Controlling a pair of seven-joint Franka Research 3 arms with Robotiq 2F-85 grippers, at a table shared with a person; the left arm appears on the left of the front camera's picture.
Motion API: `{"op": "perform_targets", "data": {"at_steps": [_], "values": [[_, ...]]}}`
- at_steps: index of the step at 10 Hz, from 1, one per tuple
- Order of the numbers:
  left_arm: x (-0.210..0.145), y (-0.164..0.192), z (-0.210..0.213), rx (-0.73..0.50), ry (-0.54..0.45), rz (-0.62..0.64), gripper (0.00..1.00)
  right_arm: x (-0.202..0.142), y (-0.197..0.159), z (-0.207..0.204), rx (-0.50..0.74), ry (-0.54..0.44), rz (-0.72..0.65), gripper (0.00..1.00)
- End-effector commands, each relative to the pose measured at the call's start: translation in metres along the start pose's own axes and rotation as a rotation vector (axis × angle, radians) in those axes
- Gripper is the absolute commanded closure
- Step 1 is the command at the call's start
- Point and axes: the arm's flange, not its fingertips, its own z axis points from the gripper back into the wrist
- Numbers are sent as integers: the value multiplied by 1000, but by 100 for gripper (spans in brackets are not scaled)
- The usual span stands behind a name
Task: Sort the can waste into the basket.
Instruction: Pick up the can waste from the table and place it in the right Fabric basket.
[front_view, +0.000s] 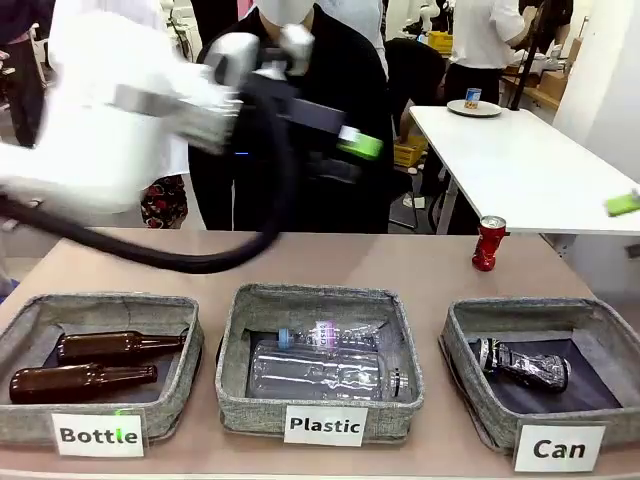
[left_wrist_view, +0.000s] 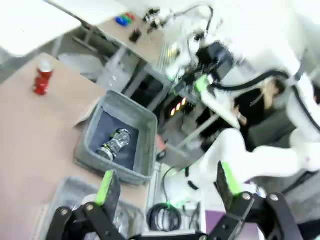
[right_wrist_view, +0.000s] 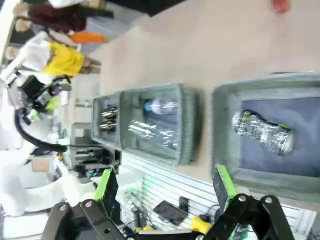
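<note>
Grey fabric walls the Can basket (front_view: 520, 306) at 4 o'clock on the table (front_view: 350, 265), where the black-and-silver can (front_view: 525, 363) already lies on the dark floor. The red can (front_view: 489, 243) stands upright at 2 o'clock, outside the basket and beyond its far rim.

Both my grippers are empty. My left gripper (left_wrist_view: 167, 182) hangs high over the table, jaws spread wide. My right gripper (right_wrist_view: 165, 184) looks down on the Can basket from the near side, jaws just as wide.

Fetching the red can is the step in hand, by my judgement, and my right arm looks the nearer. I should come down from above, close squarely across the dented body so the can does not tip, lift it clear of the rim and let go low beside the other can.

A person (front_view: 350, 50) stands at 12 o'clock behind the table. The Plastic basket (front_view: 315, 293) with clear bottles (front_view: 320, 365) at 6 o'clock and the Bottle basket (front_view: 100, 300) with brown bottles (front_view: 100, 347) at 8 o'clock lie off that path.
</note>
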Motion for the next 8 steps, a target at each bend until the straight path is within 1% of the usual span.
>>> {"op": "perform_targets", "data": {"at_steps": [1, 2, 3, 4, 5, 6, 7, 8], "values": [[-78, 4, 80, 24, -154, 141, 0, -39, -5, -73, 135, 85, -88, 0], [-103, 14, 124, -1, -219, 222, 0, -35, -4, -89, 246, 143, -152, 0], [-130, 25, 163, -24, -246, 295, 0, -24, -8, -104, 322, 149, -242, 0], [-167, 37, 198, -35, -300, 348, 0, -16, -21, -117, 349, 100, -272, 0], [-209, 47, 231, 13, -407, 396, 0, -9, -38, -125, 325, 82, -179, 0], [-237, 55, 250, -37, -519, 368, 0, -2, -54, -127, 310, 66, -104, 0], [-262, 64, 262, -44, -600, 355, 0, 2, -68, -126, 284, 52, -59, 0], [-193, 68, 253, 2, -427, 407, 0, 7, -72, -120, 216, -15, -38, 0]]}}
